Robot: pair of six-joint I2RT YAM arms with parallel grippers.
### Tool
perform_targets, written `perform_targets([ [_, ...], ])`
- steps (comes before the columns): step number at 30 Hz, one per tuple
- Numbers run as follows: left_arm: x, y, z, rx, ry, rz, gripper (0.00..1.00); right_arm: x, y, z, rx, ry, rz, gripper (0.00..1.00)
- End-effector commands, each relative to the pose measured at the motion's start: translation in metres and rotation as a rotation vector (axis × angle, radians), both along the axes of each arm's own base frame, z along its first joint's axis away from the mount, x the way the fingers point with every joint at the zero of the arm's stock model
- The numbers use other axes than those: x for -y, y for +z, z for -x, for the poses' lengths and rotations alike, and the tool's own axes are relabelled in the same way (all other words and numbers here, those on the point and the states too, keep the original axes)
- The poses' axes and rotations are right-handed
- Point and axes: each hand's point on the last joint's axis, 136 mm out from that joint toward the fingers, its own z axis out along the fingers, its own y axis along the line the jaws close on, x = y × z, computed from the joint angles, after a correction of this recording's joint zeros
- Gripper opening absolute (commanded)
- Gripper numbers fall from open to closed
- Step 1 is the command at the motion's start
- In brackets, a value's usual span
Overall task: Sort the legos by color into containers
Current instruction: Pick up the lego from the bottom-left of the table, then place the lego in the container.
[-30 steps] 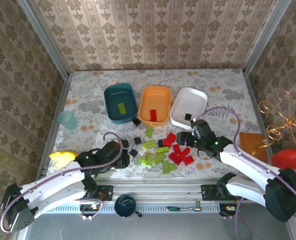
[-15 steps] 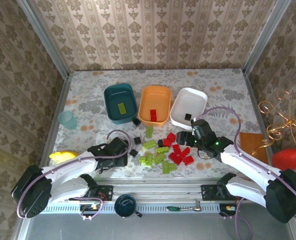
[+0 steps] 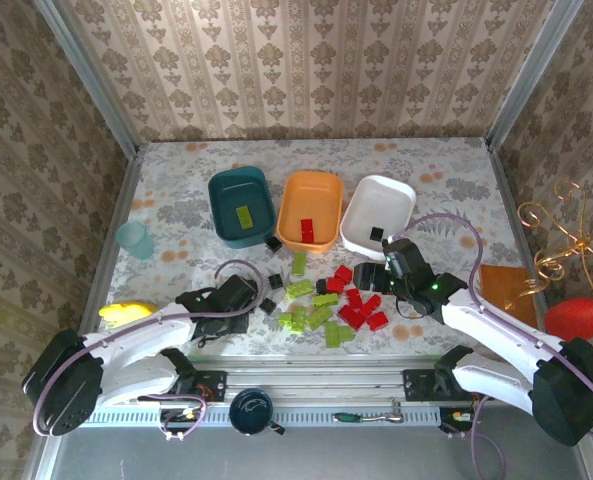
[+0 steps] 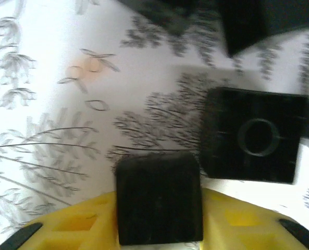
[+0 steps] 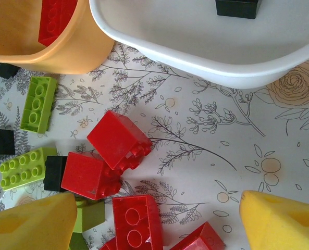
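The left end effector (image 3: 241, 292) grips a black lego (image 4: 159, 195) on the bench (image 4: 50, 104), with a second black lego (image 4: 253, 135) just beside it. The right end effector (image 5: 157, 221) hangs open over red legos (image 5: 118, 140), near the white tub (image 5: 196, 57).

On my bench (image 3: 446, 170) the left container (image 3: 226, 200), middle container (image 3: 311, 195) and right container (image 3: 386, 205) stand in a row behind the loose legos (image 3: 321, 305), which lie between my left tool (image 3: 251, 295), with a lego (image 4: 159, 198) between its fingers, and my right tool (image 3: 368, 278).
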Motion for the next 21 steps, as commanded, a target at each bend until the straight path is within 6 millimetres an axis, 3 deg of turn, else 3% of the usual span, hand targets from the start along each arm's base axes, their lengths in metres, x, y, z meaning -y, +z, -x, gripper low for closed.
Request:
perform_targets([
  [1, 0.027, 0.034, -0.005, 0.051, -0.051, 0.087, 0.35, 0.008, 0.002, 0.001, 0.010, -0.023, 0.019, 0.83],
  [6, 0.077, 0.089, -0.027, 0.136, -0.160, 0.193, 0.36, 0.019, 0.005, 0.002, 0.039, -0.072, 0.028, 0.83],
  [12, 0.162, 0.118, -0.068, 0.153, -0.303, 0.253, 0.30, 0.028, 0.007, 0.008, 0.036, -0.093, 0.039, 0.83],
  [21, 0.255, 0.159, -0.131, 0.205, -0.403, 0.354, 0.29, 0.050, 0.019, 0.022, 0.085, -0.138, 0.058, 0.84],
])
